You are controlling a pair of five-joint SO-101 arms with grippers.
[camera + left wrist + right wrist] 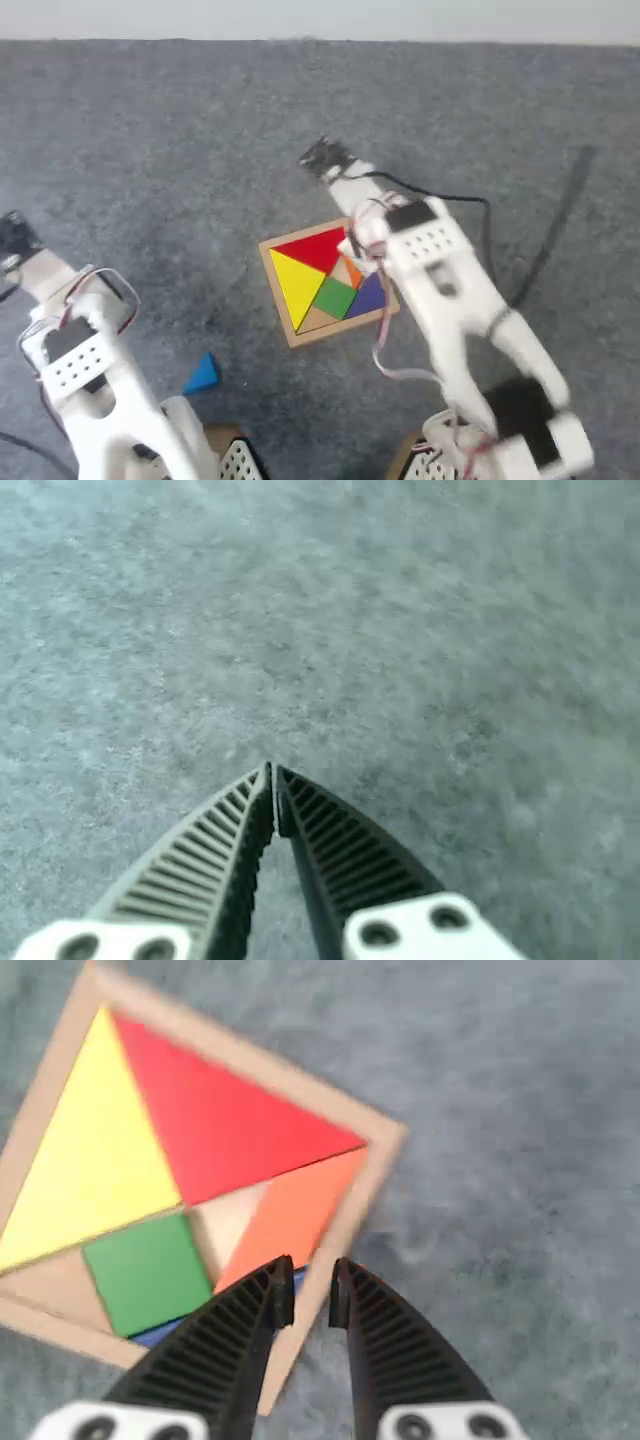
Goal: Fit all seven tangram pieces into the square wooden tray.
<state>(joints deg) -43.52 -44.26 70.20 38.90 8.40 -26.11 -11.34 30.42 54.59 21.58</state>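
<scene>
While right hand (311, 1280) hangs narrowly parted over tray (250, 1065), blue triangle (203, 374) outside — left hand (274, 771) closed (tips touching).

A robotics lab set-up, by the look of it — a bench (160, 130) covered in grey felt-like cloth, a plain pale wall (320, 18) behind, and a white left arm (95, 385) and right arm (450, 290) trailing bare cables (455, 199).
</scene>
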